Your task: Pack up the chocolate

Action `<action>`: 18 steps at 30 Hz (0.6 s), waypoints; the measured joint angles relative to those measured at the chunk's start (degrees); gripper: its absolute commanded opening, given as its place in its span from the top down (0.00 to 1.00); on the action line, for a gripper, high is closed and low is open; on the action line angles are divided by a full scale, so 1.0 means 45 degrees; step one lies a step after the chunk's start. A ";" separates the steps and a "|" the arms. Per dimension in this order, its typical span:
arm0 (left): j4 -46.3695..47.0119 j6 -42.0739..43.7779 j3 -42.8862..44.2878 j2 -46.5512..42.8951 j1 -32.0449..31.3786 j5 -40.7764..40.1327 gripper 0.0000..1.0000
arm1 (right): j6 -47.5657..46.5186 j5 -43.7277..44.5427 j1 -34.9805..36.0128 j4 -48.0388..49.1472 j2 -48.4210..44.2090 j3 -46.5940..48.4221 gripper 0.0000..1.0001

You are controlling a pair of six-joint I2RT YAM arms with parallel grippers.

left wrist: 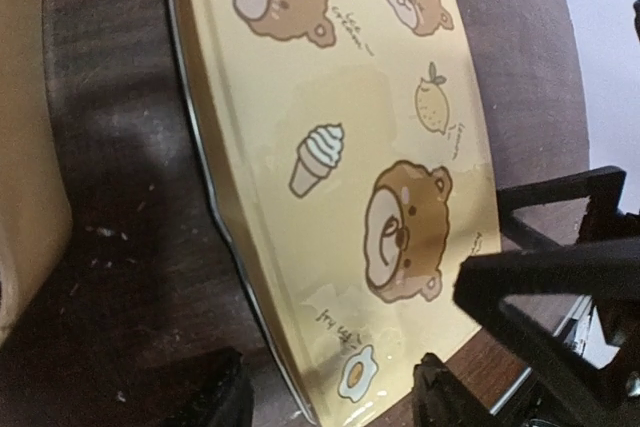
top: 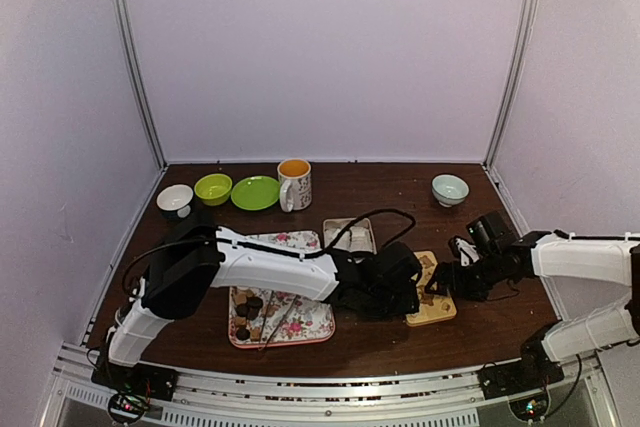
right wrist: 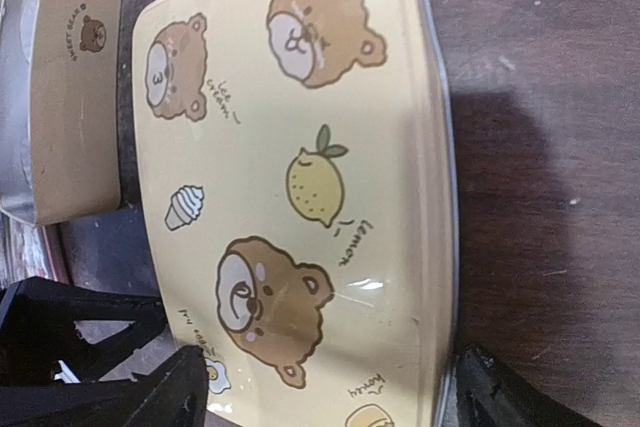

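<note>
Dark round chocolate pieces [top: 243, 313] lie on the left side of a floral tray [top: 310, 322], with thin metal tongs [top: 277, 321] beside them. A yellow tin lid printed with bears [top: 436, 309] lies flat on the table right of the tray. My left gripper [top: 413, 292] reaches across to it, and in its wrist view the open gripper [left wrist: 330, 402] straddles the lid's [left wrist: 340, 147] near corner. My right gripper [top: 448, 282] is at the lid from the right, open, with its jaws [right wrist: 330, 397] either side of the lid's [right wrist: 300, 97] width. No chocolate shows in either wrist view.
An open tin base [top: 350, 235] stands behind the lid and shows in the right wrist view [right wrist: 70, 97]. Along the back are a white bowl [top: 175, 199], a green bowl [top: 213, 188], a green plate [top: 255, 192], a floral mug [top: 294, 184] and a pale bowl [top: 450, 189].
</note>
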 measured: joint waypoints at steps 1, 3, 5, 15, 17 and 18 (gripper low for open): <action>0.0102 -0.0083 0.0010 0.0058 0.0039 0.0068 0.43 | -0.0010 -0.0233 0.0000 0.0097 0.0083 -0.0039 0.15; 0.0141 -0.0189 0.0049 0.0063 0.0126 0.0180 0.43 | -0.0029 -0.0685 -0.0005 0.0355 0.0126 -0.0146 0.16; 0.0194 -0.0248 0.0049 0.0097 0.0219 0.0296 0.43 | -0.0019 -0.1015 -0.0039 0.0597 0.0126 -0.0248 0.19; 0.0355 -0.0005 0.0005 0.0107 0.0418 0.0971 0.44 | 0.0918 -0.2001 -0.0364 0.1404 -0.1297 -0.1399 0.30; 0.0413 0.0155 -0.0015 0.0107 0.0486 0.1083 0.44 | 0.1219 -0.2171 -0.0476 0.1486 -0.1821 -0.1593 0.33; 0.0423 0.0204 -0.0029 0.0107 0.0520 0.1112 0.44 | 0.1355 -0.2244 -0.0510 0.1535 -0.2030 -0.1651 0.35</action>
